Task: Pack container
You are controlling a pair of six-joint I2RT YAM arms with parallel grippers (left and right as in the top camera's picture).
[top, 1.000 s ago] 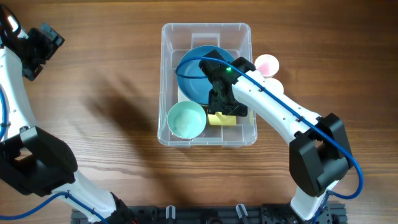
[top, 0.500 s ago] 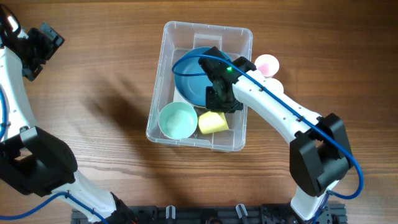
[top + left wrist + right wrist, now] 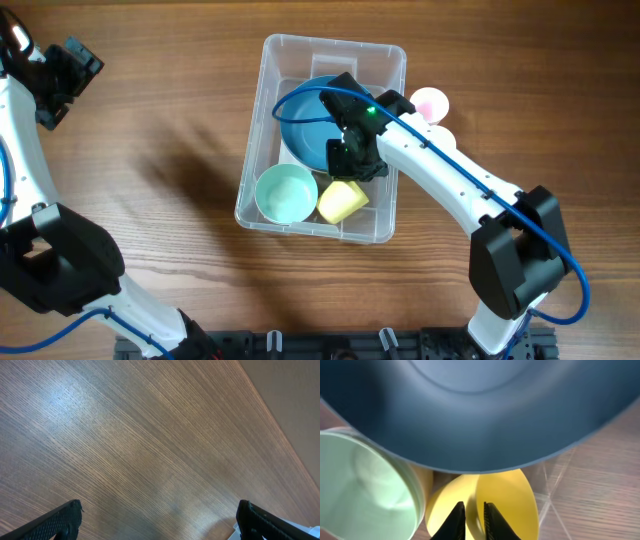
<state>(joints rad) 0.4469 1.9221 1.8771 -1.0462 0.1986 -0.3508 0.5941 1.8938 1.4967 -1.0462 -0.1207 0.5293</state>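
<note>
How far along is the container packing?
Done: blue bowl and mint bowl sit in the container. Under way: right gripper is closing on the yellow cup inside it. To do: pink cup and pale cup outside, beside the container. Left gripper open over the table.

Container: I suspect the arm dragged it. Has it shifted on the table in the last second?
Yes. The container has twisted: its near end swung leftward, away from the pink cup, which stayed put.

The wooden table bears the container and a pink cup.
</note>
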